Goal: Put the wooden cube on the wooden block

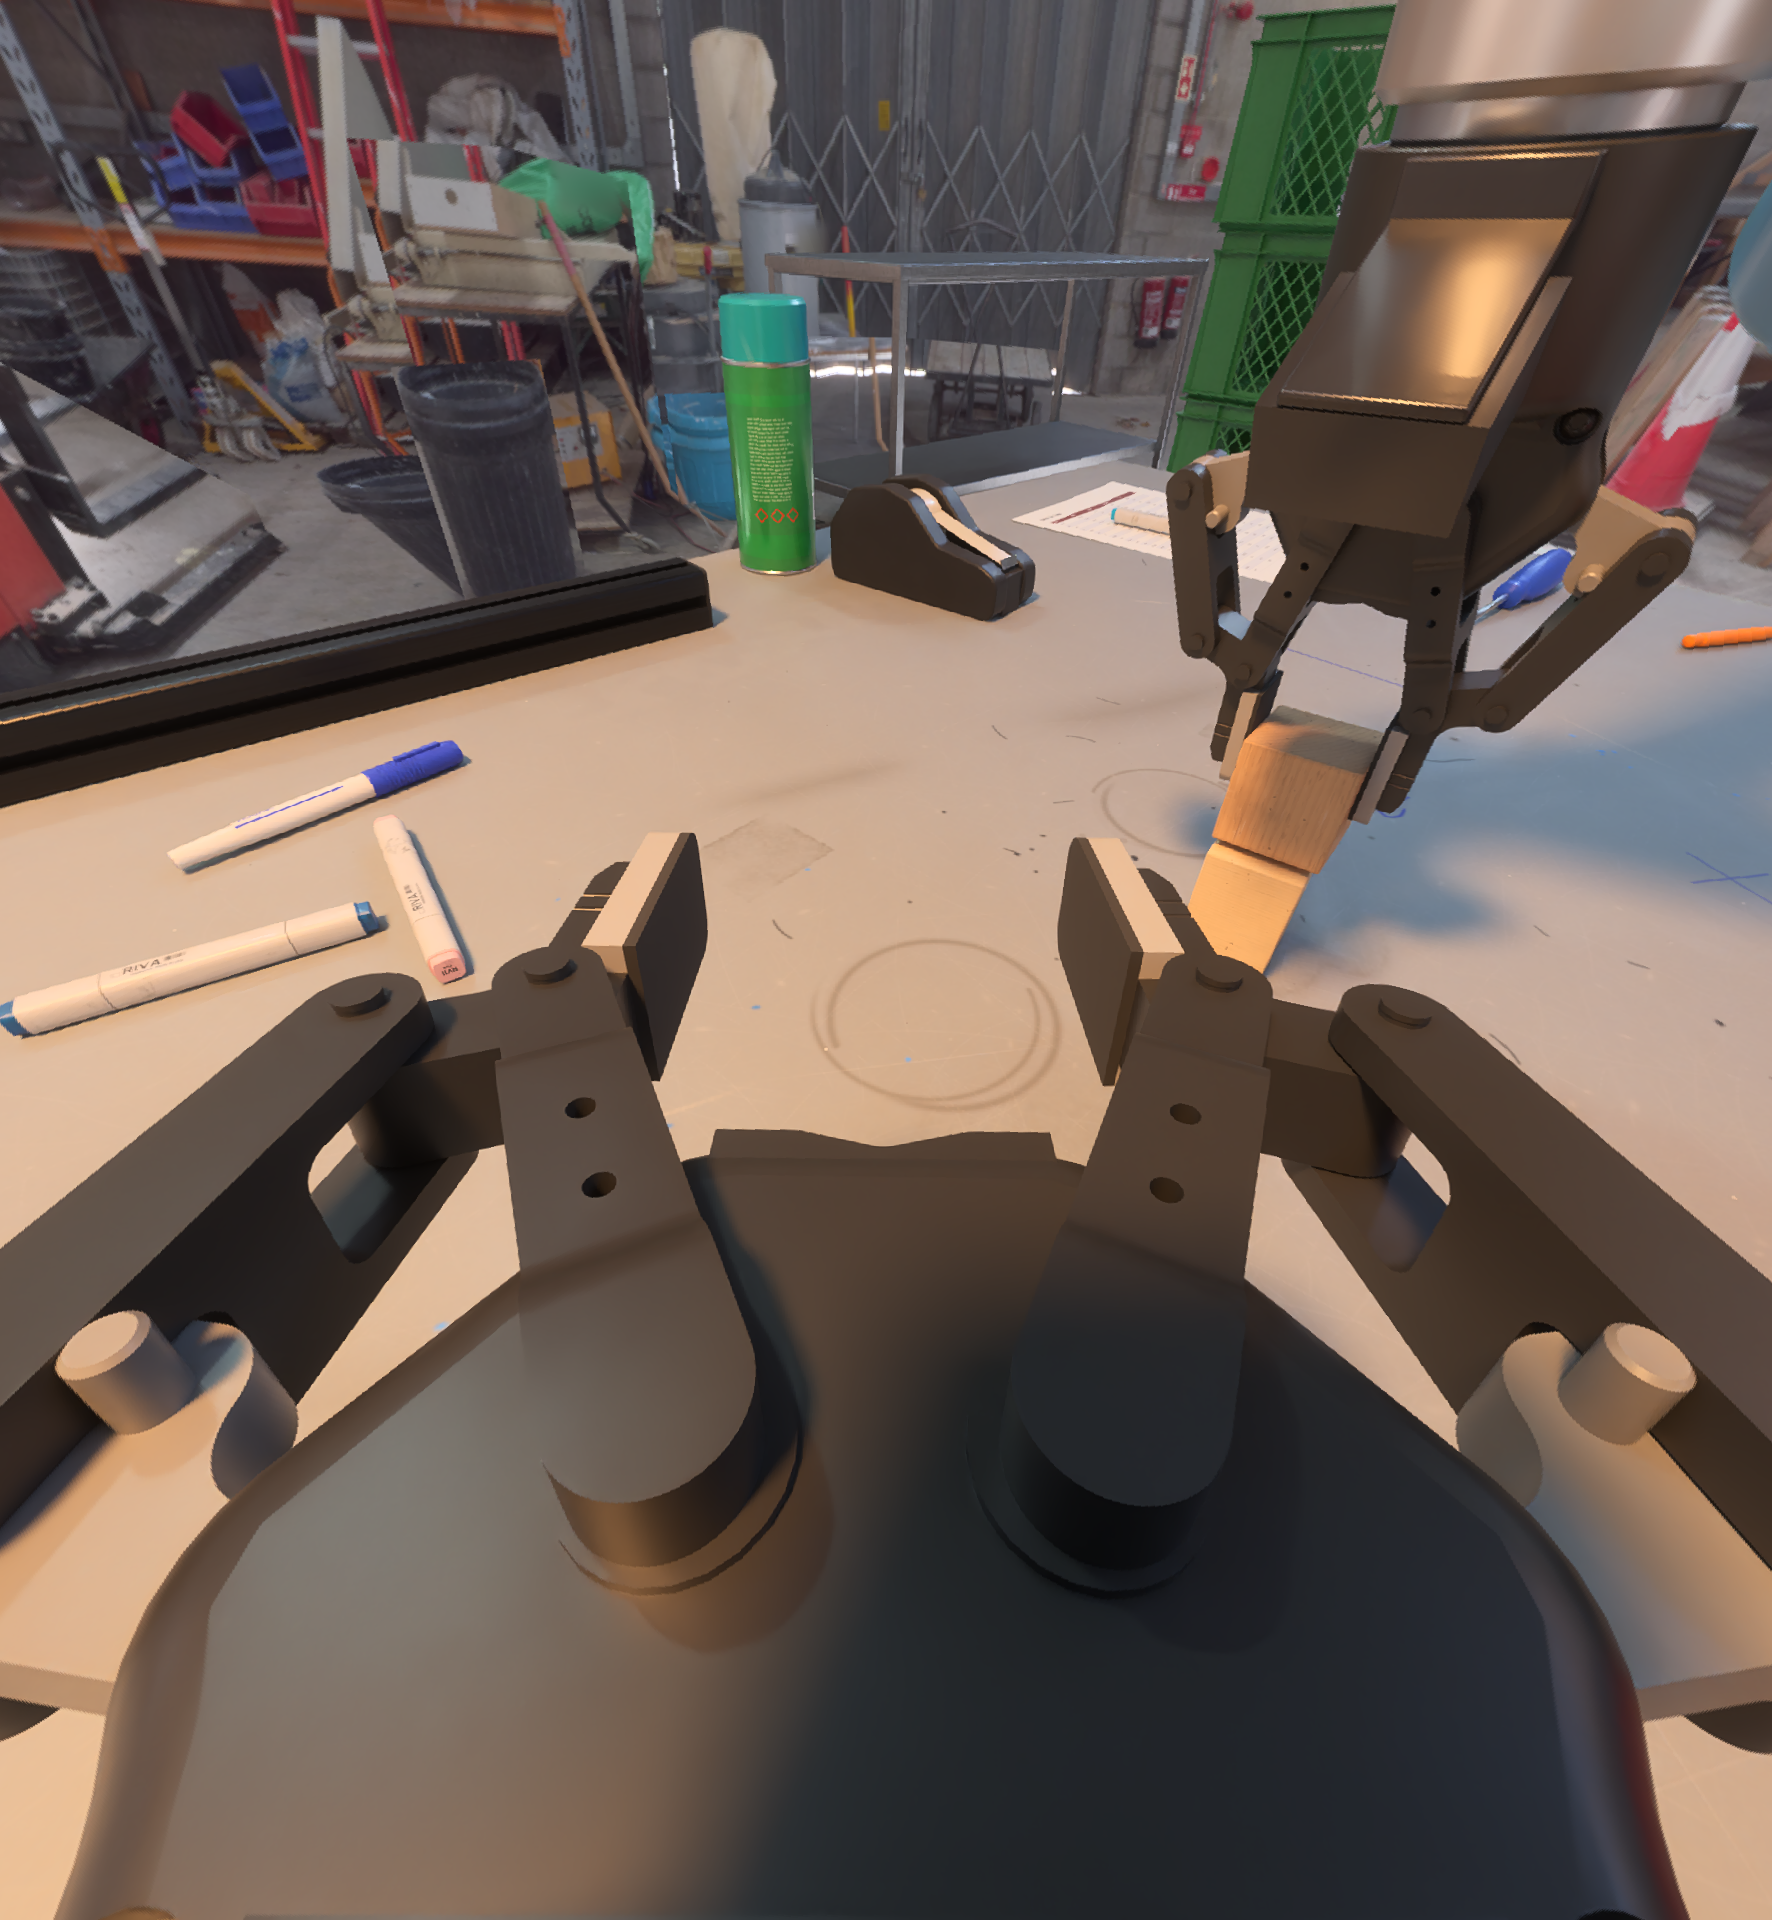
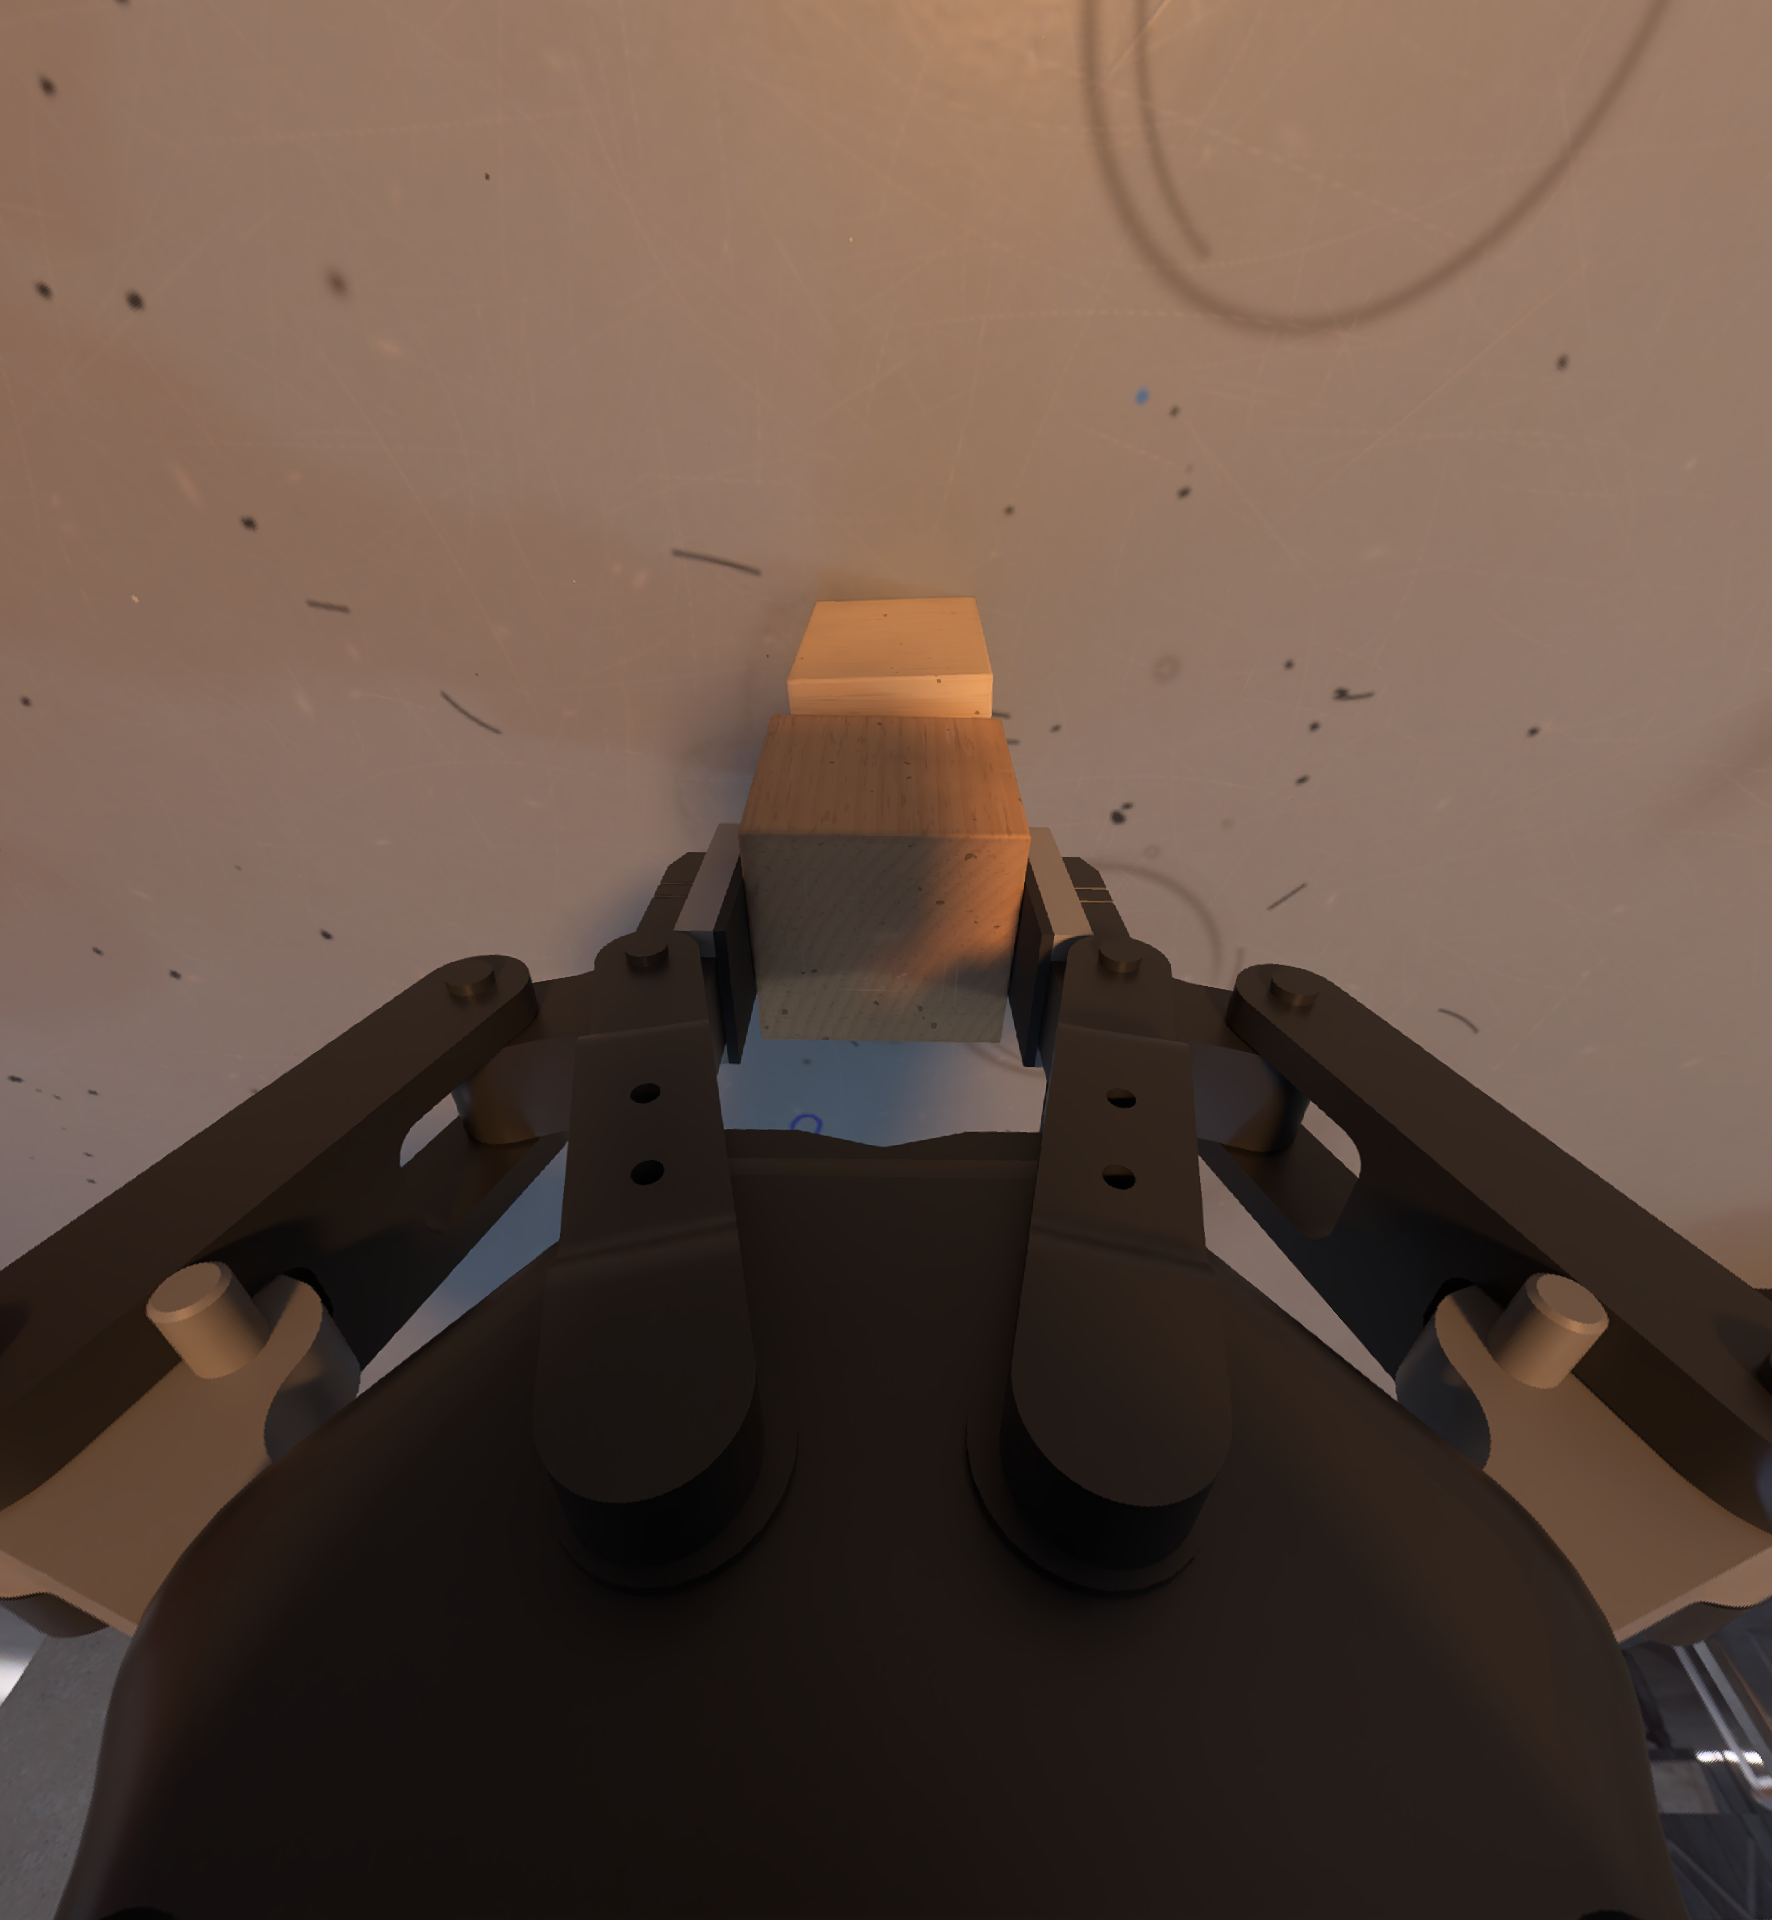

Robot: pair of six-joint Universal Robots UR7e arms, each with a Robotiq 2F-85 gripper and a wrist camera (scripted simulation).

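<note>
Cube (image 2: 882, 878) pinched between the right gripper (image 2: 880, 935) pads, one pad flat on each side face, held off the table (image 2: 342, 416) and sitting right above the block (image 2: 890, 657). From the left wrist view, cube (image 1: 1295, 795) bottom edge looks like it's meeting the block (image 1: 1243, 912) top, but can't tell for sure if touching or just barely apart. Also looks a bit offset there, overhanging toward the far side. Block itself lying flat on the table (image 1: 861, 727), lit warm orange on the near face, partly hidden behind the left gripper's right finger. Right gripper (image 1: 1308, 764) coming down steeply from the upper right, arm above it going out of frame. Left gripper (image 1: 882, 925) spread wide with nothing between the pads, hovering low over a faint ring mark (image 1: 932, 1023) on the tabletop, just left of the stack. Off to the left: three markers, a blue-capped one (image 1: 316, 805), a short pink-tipped one (image 1: 420, 899) and a long blue-ended one (image 1: 186, 968), lying loosely together. Further back, green spray can (image 1: 768, 431) standing upright with a dark tape dispenser (image 1: 929, 551) just beside it. Sheet of paper (image 1: 1105, 514) behind the right gripper, orange tool (image 1: 1734, 636) and something blue-handled (image 1: 1531, 580) way over on the right. Black rail (image 1: 321, 665) along the left table edge, cluttered warehouse shelving and green crates (image 1: 1297, 229) beyond. Tabletop scuffed and speckled all over.
</note>
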